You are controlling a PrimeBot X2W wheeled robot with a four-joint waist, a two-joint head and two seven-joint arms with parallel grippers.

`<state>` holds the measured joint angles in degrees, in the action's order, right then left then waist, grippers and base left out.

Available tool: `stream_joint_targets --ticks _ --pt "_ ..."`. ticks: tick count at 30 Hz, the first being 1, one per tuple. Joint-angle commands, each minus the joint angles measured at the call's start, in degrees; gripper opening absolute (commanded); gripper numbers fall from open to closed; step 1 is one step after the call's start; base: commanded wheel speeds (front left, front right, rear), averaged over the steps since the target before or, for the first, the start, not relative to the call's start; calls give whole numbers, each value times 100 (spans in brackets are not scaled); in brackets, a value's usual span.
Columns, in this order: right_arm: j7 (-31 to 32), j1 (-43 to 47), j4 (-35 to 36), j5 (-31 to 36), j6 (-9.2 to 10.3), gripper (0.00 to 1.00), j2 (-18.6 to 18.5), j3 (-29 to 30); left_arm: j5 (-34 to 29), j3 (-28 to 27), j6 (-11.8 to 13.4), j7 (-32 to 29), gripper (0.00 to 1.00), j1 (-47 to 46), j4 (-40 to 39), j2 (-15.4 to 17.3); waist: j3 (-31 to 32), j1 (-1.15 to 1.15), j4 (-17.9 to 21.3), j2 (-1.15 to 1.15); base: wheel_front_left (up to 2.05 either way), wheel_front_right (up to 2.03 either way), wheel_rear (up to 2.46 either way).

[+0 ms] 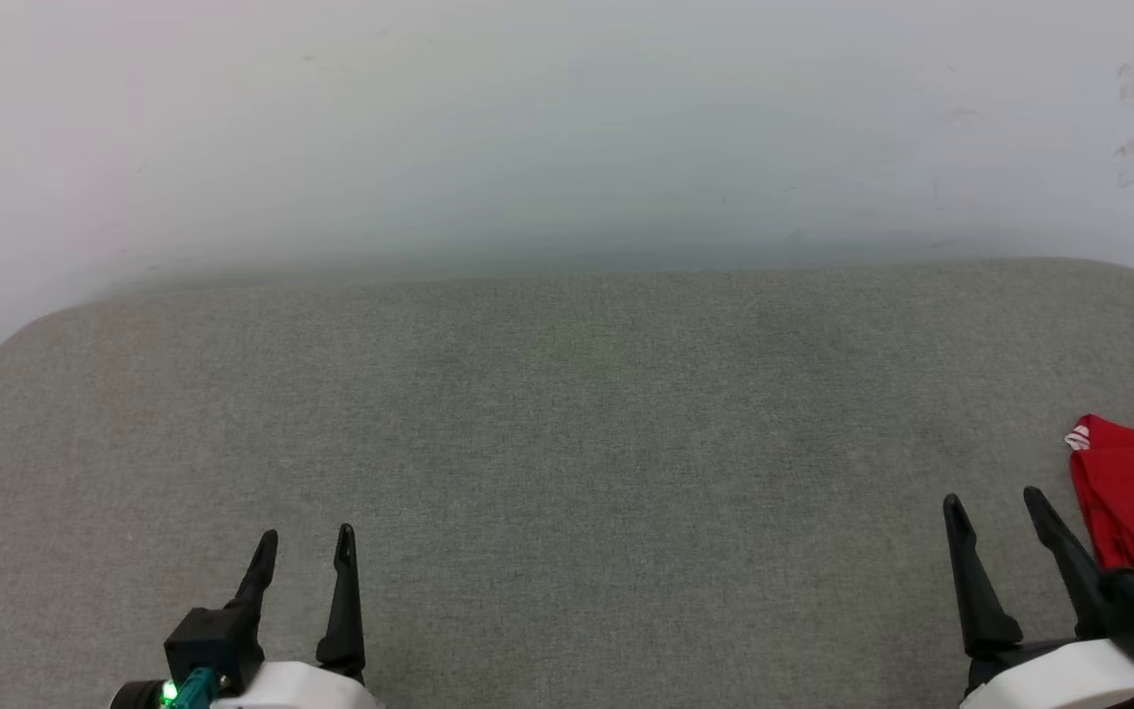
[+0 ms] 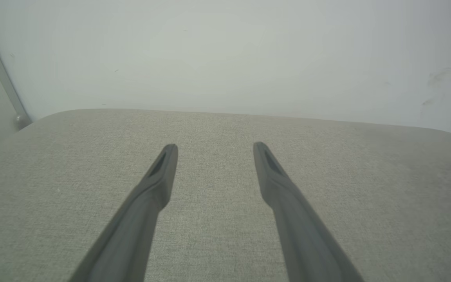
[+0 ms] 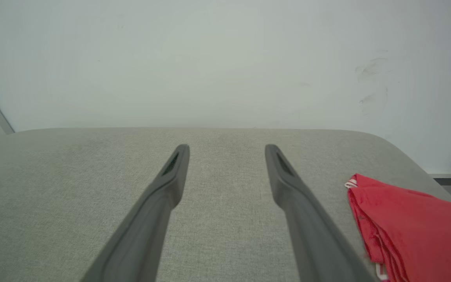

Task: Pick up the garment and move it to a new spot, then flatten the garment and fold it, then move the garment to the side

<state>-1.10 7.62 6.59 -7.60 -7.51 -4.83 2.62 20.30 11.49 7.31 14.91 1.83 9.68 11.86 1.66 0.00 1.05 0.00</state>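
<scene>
Garment sits bunched in layers at right edge of cushion; task appears complete. Left gripper and right gripper spread, empty.

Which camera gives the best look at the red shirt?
The right wrist view. The garment lies large at its lower right, stacked red layers and a striped trim corner visible. The head view catches a smaller piece cut by the right edge, beside the right gripper. The left wrist view faces the grey cushion.
</scene>
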Motion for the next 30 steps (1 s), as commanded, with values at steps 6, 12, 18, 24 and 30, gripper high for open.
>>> stream_joint_targets --ticks 6,12,18,24,30 --pt "-1 55 -197 -234 0 0 28 -20 211 -15 -50 -78 0 64 155 -48 -7 0 -7 0 0 0 0" --pt "54 -72 -353 -954 0 0 24 0 803 -166 -170 -253 0 -17 183 -118 -15 0 -12 0 0 0 0" --pt "102 -199 -502 -1613 0 0 25 18 1350 -308 -283 -415 0 -95 209 -185 -24 0 -17 0 0 0 0" --pt "149 -302 -636 -2225 1 0 28 36 1859 -441 -388 -566 0 -163 227 -246 -32 0 -22 0 0 0 0" --pt "193 -406 -760 -2793 1 0 33 54 2335 -566 -488 -708 0 -225 242 -302 -41 0 -26 0 0 0 0"
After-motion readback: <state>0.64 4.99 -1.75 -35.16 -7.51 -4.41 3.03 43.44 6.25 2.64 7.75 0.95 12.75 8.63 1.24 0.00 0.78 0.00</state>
